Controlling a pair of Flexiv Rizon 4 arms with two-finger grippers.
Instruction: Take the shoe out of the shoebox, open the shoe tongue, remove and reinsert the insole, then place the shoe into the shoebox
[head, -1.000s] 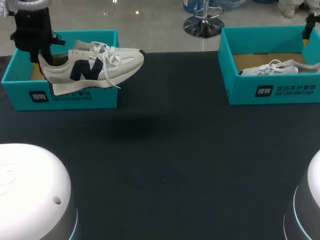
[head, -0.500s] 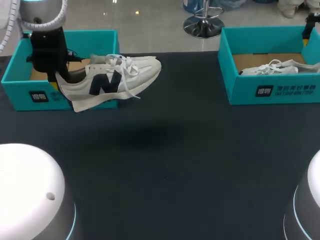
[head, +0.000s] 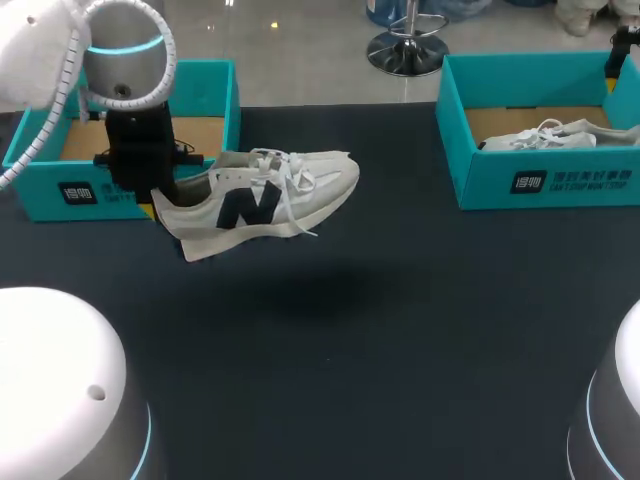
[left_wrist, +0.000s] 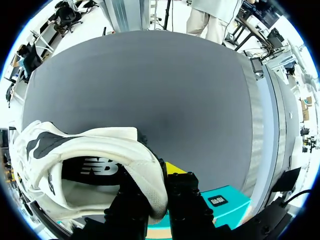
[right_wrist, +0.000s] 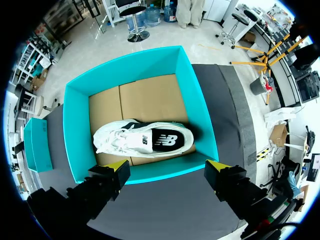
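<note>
A white shoe (head: 265, 200) with a dark side logo hangs above the black table, just in front of the left teal shoebox (head: 120, 185). My left gripper (head: 165, 195) is shut on its heel. In the left wrist view the fingers (left_wrist: 175, 169) pinch the heel collar of the shoe (left_wrist: 90, 160), whose toe points away, and the box (left_wrist: 225, 202) lies below. My right gripper (right_wrist: 167, 167) hovers open above the right teal shoebox (right_wrist: 125, 70), in which a second white shoe (right_wrist: 145, 140) sits on its sole. In the head view only a dark part of that gripper (head: 620, 50) shows over the box (head: 540, 180).
Black cloth covers the table (head: 400, 330) between the two boxes. The left box shows its bare cardboard floor (head: 85, 140). White arm housings (head: 60, 380) fill the near corners of the head view.
My left arm has carried the shoe out of the left box, rightward and toward the table's front. The right arm has kept still.
</note>
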